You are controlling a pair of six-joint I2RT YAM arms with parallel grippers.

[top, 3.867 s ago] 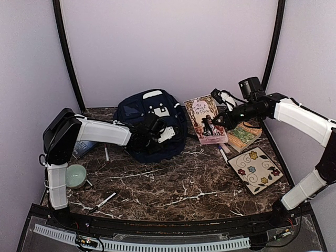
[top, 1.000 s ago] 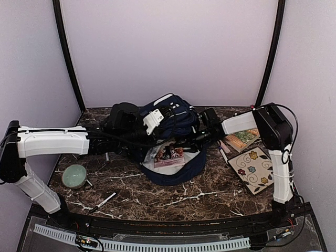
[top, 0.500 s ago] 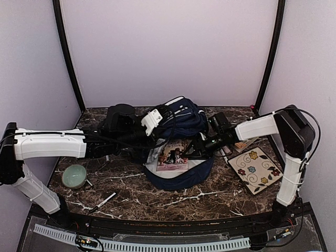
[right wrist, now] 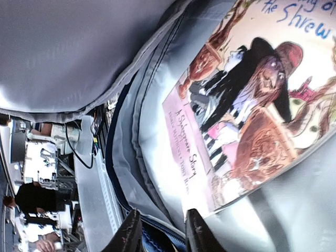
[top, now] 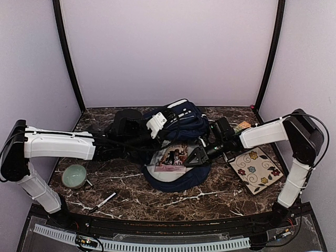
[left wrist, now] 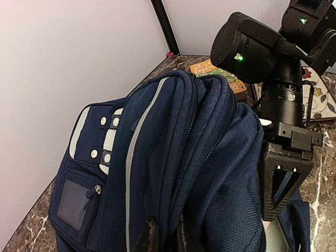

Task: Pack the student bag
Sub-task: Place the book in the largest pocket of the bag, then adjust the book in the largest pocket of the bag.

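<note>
Toward the far edge of the tabletop (top: 220, 198), about midway between its left and right edges, the student bag (top: 185, 116) is laid with its mouth turned to the near edge. Its upper flap is held raised by the left gripper (left wrist: 164, 237), whose fingers are pressed together on a fold of the navy fabric. On the pale lining inside, an illustrated book (top: 170, 157) is seen lying flat, cover up.

The step in hand is judged to be the loading of this book, which appears already set down in the main compartment. The next move is judged to call for the right arm to be drawn out of the mouth without its rim being snagged, while the flap is kept lifted, so that another item can be fetched.

The right gripper (right wrist: 160, 233) is placed at the right side of the mouth, just beside the book's corner and apart from it. Its fingers are set partly apart and nothing is seen pinched between them. The bag's zip rim is seen past the gap; whether it is touched cannot be told.

A floral tile (top: 255, 169) is laid near the right edge, a second book (top: 242, 126) toward the far right corner, a green bowl (top: 73, 176) near the left edge, and a pen (top: 106, 199) toward the near edge.
</note>
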